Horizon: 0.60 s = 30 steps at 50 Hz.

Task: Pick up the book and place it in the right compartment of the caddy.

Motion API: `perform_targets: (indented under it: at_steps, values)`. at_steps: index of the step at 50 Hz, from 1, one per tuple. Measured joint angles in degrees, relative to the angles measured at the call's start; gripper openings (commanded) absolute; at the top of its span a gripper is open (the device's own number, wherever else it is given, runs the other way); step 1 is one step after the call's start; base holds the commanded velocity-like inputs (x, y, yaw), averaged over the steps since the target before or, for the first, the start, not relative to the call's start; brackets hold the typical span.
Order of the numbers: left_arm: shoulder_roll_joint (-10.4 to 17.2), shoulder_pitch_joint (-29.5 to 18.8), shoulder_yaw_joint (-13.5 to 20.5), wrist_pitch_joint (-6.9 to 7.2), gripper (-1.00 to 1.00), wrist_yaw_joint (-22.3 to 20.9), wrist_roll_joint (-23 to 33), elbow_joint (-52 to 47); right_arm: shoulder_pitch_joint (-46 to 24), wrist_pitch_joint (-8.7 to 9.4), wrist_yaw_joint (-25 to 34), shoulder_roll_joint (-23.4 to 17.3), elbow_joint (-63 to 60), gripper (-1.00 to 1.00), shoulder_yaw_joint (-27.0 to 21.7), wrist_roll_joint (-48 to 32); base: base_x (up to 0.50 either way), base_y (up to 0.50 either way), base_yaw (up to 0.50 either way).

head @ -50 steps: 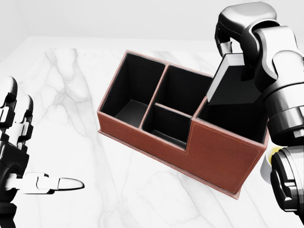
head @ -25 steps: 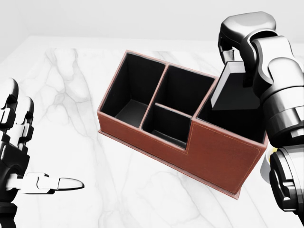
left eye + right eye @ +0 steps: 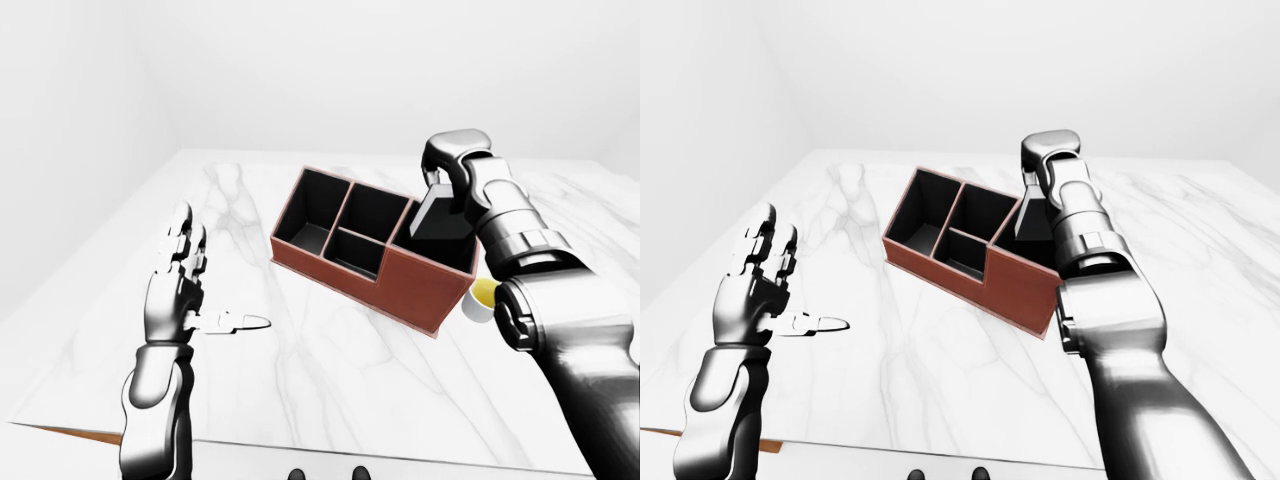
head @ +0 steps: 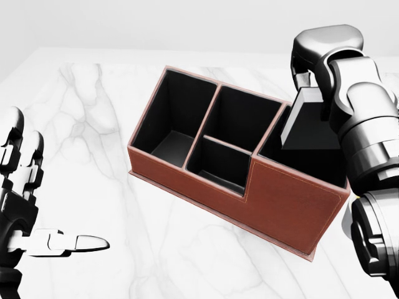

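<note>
A brown leather caddy with black compartments stands at an angle on the white marble table. The dark book is tilted, its lower part inside the caddy's right compartment and its upper corner above the rim. My right hand comes in from the right and is shut on the book's top end. The left hand hovers open over the table at the left of the head view, fingers spread and thumb pointing right, well apart from the caddy.
A small yellow object lies just right of the caddy, partly hidden by my right forearm. The table's near edge runs along the bottom of the left-eye view. Plain white walls stand behind.
The right hand has carried the book right and lower, deeper into the right compartment. The left hand has sunk slightly.
</note>
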Motion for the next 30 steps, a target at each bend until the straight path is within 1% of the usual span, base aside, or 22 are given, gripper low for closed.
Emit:
perform_targets:
  at_steps: [12,30]
  values:
    - [0.2,-0.2,0.4,0.0,1.0,-0.1,-0.2,1.0,-0.3,1.64,-1.0,0.8,2.1,-1.0,-0.1,0.0,0.0,0.0,0.0]
    - [0.6,-0.8,0.8,0.0,1.0,-0.1,-0.4,2.3,0.2,3.46,-2.0,1.8,3.9,-1.0,-0.2,-0.5,0.0,0.0,0.0]
